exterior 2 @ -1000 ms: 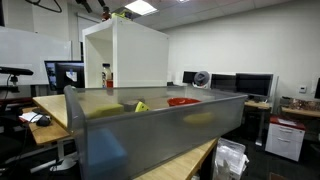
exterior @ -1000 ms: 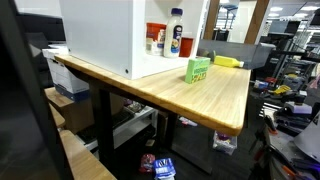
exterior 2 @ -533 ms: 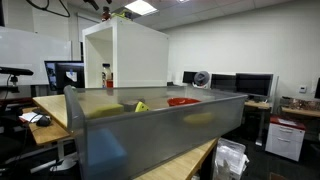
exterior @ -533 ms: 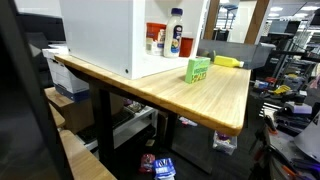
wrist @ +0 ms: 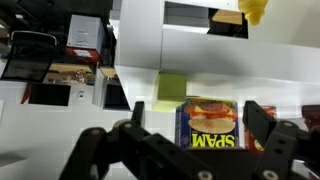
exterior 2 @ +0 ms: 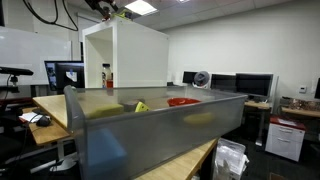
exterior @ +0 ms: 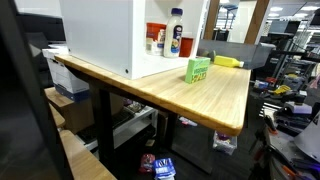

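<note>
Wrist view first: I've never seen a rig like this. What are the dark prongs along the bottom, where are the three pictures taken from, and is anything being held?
The dark prongs are the gripper, the two-fingered hand of a single robot arm. A camera on its wrist looks past it. The jaws stand wide open and hold nothing. Beyond them you see a Spam can and a green box.

The other two pictures come from cameras standing outside the robot. In an exterior view, a wooden table carries a white cabinet, another green box beside it, and a white bottle in the cabinet's opening. In an exterior view, a blurred grey bin fills the foreground.
</note>
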`<control>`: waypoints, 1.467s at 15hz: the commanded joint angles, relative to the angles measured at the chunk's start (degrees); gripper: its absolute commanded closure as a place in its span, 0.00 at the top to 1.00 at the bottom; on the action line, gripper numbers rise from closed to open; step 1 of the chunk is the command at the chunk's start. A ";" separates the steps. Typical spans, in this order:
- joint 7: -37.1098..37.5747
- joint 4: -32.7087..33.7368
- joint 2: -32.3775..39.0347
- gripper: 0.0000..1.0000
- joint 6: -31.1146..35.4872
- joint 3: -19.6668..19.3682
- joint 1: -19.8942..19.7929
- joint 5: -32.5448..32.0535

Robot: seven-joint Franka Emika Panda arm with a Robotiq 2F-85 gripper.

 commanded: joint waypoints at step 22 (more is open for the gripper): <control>9.55 -7.55 -0.46 0.38 14.89 5.78 -9.80 -1.39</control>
